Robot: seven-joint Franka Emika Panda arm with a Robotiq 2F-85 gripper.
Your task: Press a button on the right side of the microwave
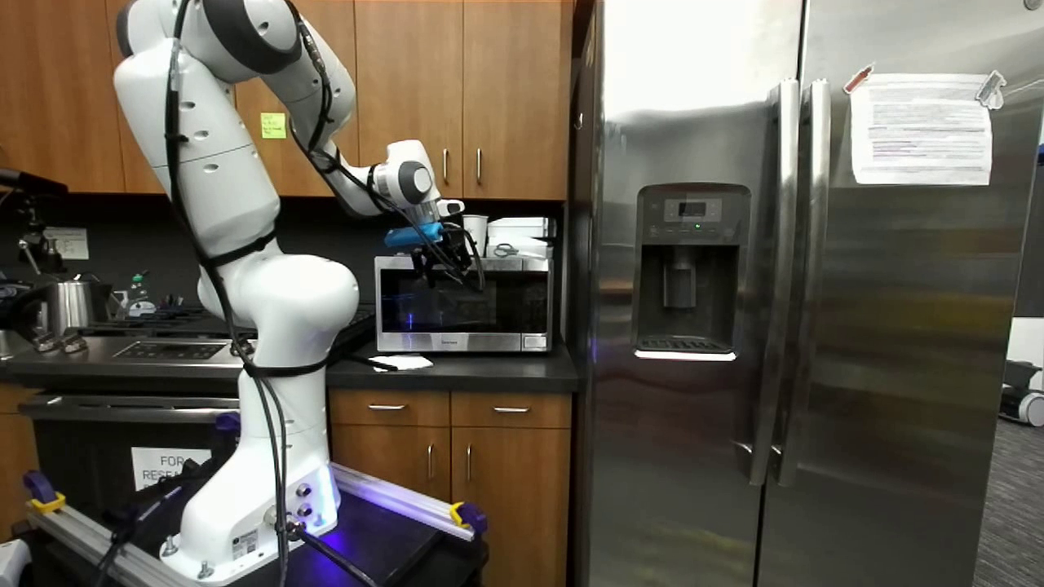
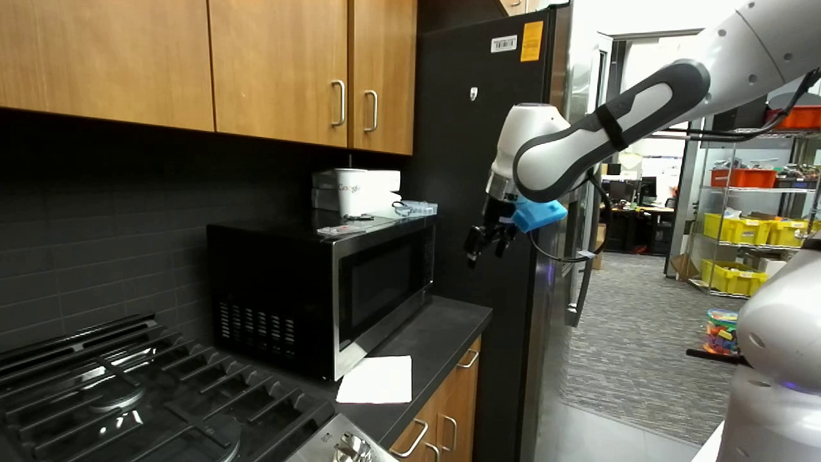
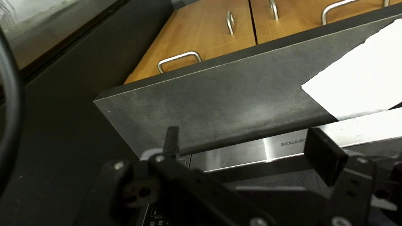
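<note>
Black gripper (image 3: pixel 246 144): we're finding it spread wide. Microwave (image 1: pixel 465 314) is sitting on the counter (image 3: pixel 220 103), near its corner by the fridge (image 1: pixel 685 456). We're favouring narrowed fingers (image 3: pixel 323 155), pressing squarely into the control strip (image 1: pixel 535 302).

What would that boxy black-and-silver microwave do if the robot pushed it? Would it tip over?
The boxy black-and-silver microwave probably wouldn't tip easily, since it sits low and broad on the dark grey counter. It looks straight-edged and rigid, so it likely won't squash. Its glossy front might be slippery.
</note>
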